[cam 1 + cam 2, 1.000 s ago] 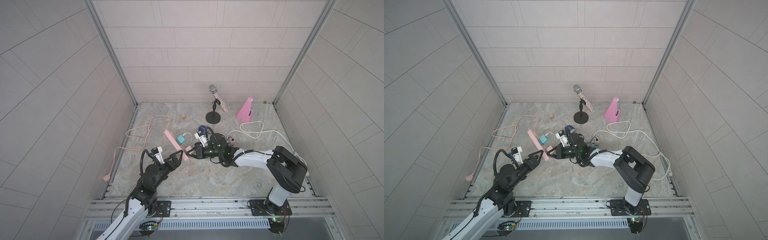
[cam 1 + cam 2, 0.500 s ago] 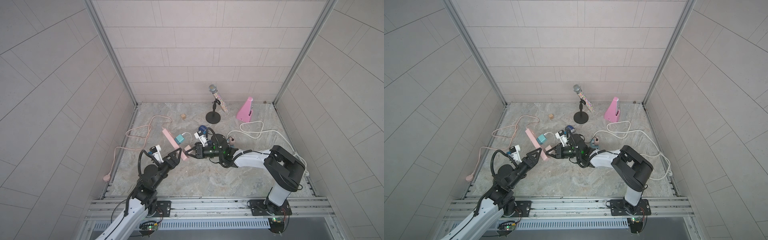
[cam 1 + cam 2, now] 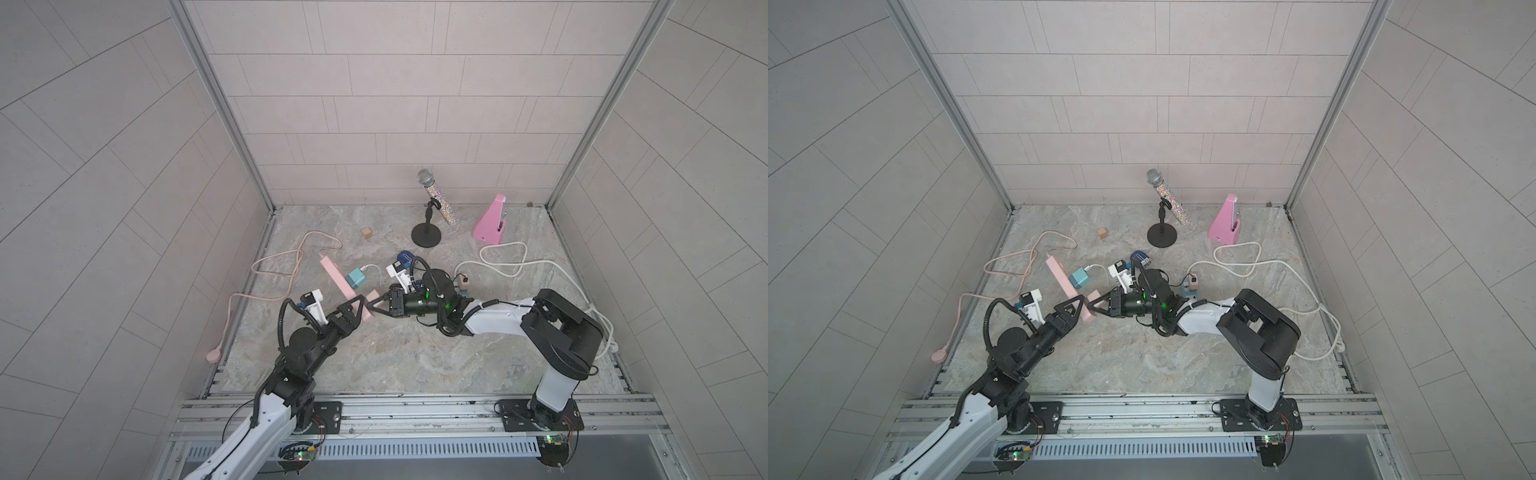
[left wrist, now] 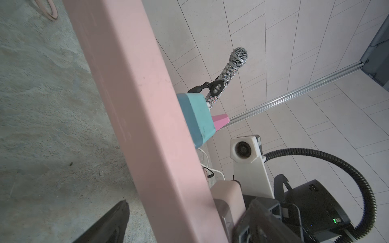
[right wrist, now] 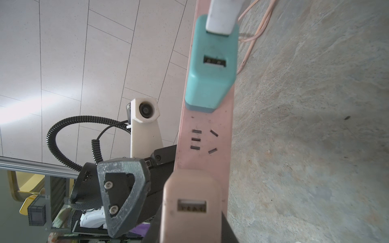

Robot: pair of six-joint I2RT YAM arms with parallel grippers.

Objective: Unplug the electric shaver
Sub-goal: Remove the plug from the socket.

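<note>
Over the last second the left gripper [image 3: 357,306] has barely moved and now straddles the near end of the pink power strip [image 3: 334,276]. Its fingers are wide, not pinching yet. The right gripper [image 3: 374,303] keeps its hold, narrow and clamped on the beige adapter [image 5: 191,202] at that same end. The strip has nudged slightly left. The shaver [image 3: 405,257] lies just beyond the right wrist. A white cable [image 3: 372,269] runs its way from the teal adapter [image 3: 355,278], still seated mid-strip — so nothing's unplugged. Looks like set-up — once the strip is braced, the teal plug needs pulling.
</note>
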